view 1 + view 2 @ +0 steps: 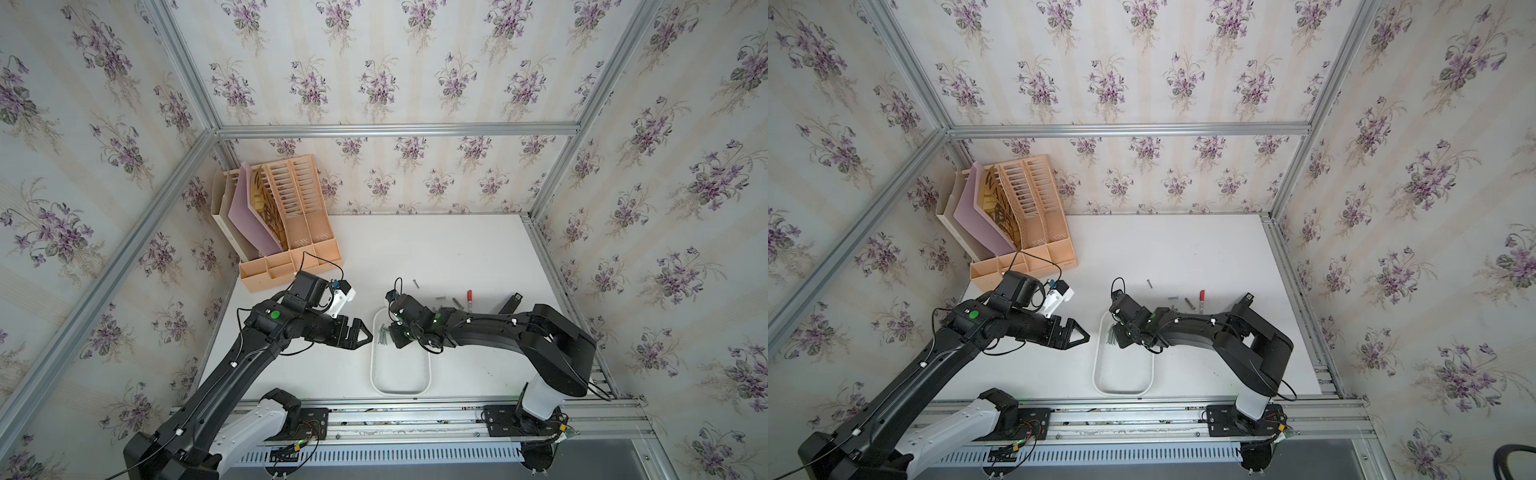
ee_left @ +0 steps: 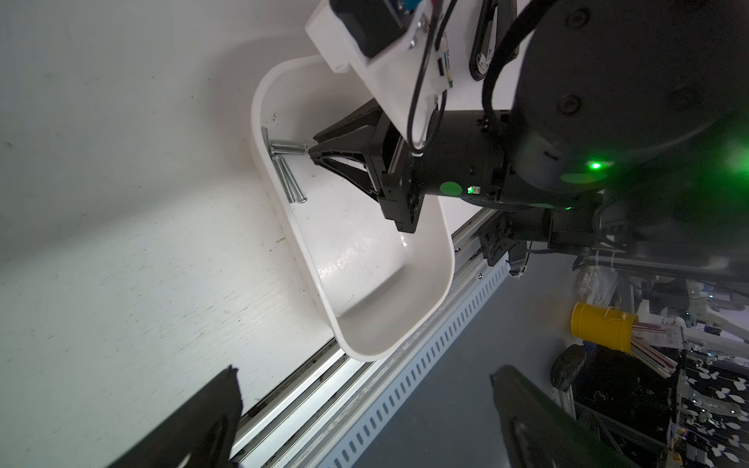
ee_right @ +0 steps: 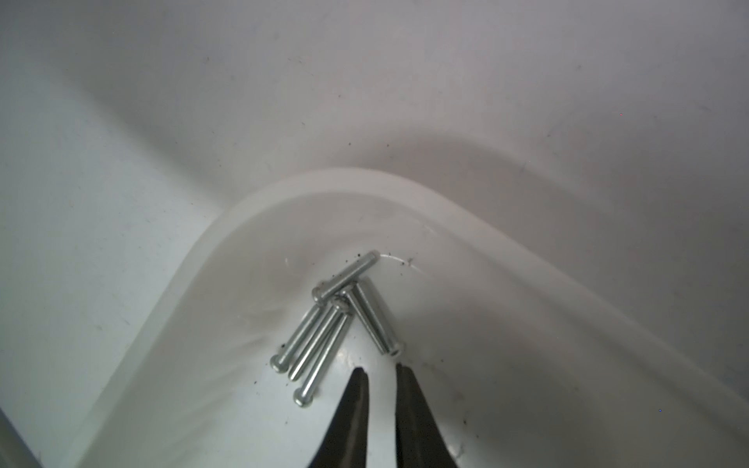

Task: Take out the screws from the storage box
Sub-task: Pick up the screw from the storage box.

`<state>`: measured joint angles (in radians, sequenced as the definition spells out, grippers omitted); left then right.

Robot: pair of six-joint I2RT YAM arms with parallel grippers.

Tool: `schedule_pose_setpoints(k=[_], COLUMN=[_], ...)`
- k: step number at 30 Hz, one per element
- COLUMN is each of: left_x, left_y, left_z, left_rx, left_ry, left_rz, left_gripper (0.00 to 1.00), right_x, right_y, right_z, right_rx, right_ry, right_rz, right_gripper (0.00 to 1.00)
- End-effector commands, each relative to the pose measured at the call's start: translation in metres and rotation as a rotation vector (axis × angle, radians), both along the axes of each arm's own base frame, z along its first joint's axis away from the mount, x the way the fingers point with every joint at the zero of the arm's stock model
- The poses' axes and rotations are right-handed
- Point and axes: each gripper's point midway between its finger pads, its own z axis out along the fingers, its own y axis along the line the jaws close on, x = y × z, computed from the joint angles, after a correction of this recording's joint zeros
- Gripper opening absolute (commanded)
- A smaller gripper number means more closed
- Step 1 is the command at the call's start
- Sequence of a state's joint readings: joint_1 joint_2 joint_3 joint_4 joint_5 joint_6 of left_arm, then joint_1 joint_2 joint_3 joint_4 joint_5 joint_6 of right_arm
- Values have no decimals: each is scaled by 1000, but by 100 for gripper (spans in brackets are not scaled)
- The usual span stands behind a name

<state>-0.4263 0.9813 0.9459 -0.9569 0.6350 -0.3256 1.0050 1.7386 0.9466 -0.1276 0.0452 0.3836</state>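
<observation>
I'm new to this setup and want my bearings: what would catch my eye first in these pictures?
A small heap of screws lies in one rounded corner of the white storage box, with the right pincer inside the box, its tips narrowly apart and just short of them. The left pincer hovers open beside the box, and a peach file organiser stands in the far left corner of the table.

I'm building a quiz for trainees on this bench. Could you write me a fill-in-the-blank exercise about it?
1. The screws in the storage box lie bunched in one ___ of it.
2. The right gripper, inside the box, holds ___.
3. The marker pen outside the box has a ___ cap.
Missing words: corner; nothing; red.
</observation>
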Motion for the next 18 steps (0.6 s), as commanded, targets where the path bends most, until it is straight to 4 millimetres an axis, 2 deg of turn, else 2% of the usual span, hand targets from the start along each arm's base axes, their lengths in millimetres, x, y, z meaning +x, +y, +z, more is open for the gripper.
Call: schedule_pose_setpoints(k=[1,12,18], left_x=[0,0,0], left_y=[0,0,1], left_z=[0,0,0], left_rx=[-1,2,5], left_ry=[0,3,-2], left_rz=[-2,-1,3], left_gripper=[99,100,100], right_x=[4,11,14], right_y=[-5,-6,-7], right_z=[-8,-13,-14], right_rx=[-53,-87,-106], right_ry=[0,-4,-18], right_rz=[-26,-50,-62], right_gripper=[16,16,30])
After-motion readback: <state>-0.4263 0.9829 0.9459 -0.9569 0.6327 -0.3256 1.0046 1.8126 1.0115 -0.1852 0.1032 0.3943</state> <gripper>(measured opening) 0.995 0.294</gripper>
